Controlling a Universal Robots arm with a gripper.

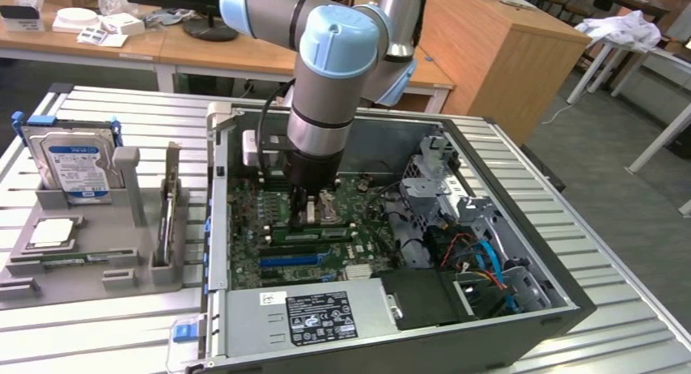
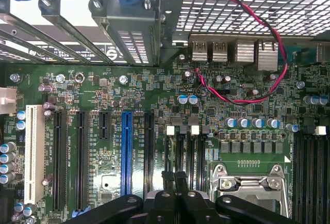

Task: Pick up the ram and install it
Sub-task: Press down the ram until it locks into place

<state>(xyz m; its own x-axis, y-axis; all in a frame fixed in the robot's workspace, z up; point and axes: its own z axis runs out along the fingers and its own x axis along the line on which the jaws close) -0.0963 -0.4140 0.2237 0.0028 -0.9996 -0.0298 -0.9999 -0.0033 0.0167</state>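
An open computer case point(image 1: 540, 309) is entered by the arm point(image 1: 324, 91), its jaws point(image 2: 174, 180) clenched on nothing just above the motherboard point(image 2: 154, 95), close to the ram slots. One ram point(image 1: 65, 261) is seen well apart from the jaws, lying flat in a gray holder point(image 1: 128, 180), long axis running toward the case.

The open computer case point(image 1: 519, 252) lies at the centre of the exterior view, the motherboard point(image 1: 313, 236) inside it. The arm point(image 1: 324, 99) reaches down into it from the top. At frame left a tray point(image 1: 76, 261) holds a hard drive point(image 1: 74, 165) upright.
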